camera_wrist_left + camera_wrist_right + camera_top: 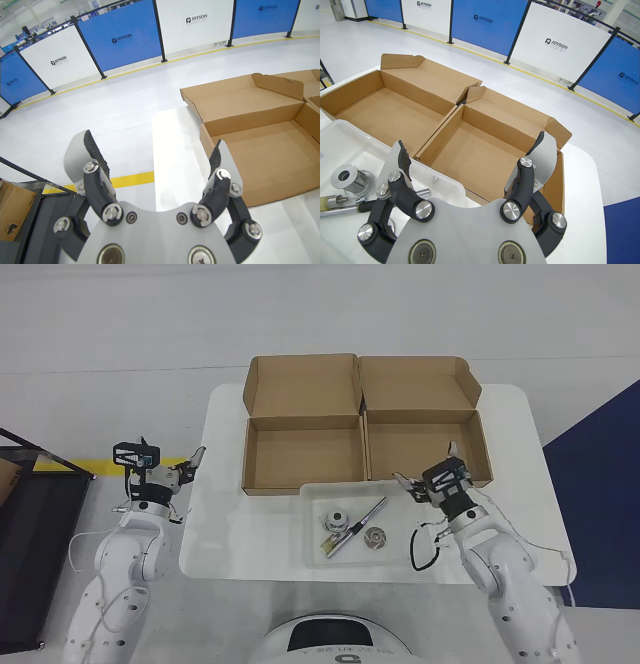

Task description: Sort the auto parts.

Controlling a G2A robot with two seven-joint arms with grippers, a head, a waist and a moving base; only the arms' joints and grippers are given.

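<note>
While both arms hang empty, the three parts lie together in the white tray (310, 526) at the near edge of the table (230, 534): a flanged sleeve (334, 520), a long rod (355, 526) set slantwise, and a round disc (374, 537), with the rod running close between the other two. Just right of the tray the right end effector (471, 141) hovers with fingers spread wide. The left end effector (153, 140), equally spread, hangs beyond the table's left edge, well apart from the parts. Farther back stand the left box (303, 459) and the right box (395, 452), lids folded back, nothing in them.

Crowding looks like the main risk: a finger going down for one part may shove its neighbour or strike the tray wall. A smooth rod pinched off-centre would likely swing and slip. Carried low, it could catch a box's front wall.
</note>
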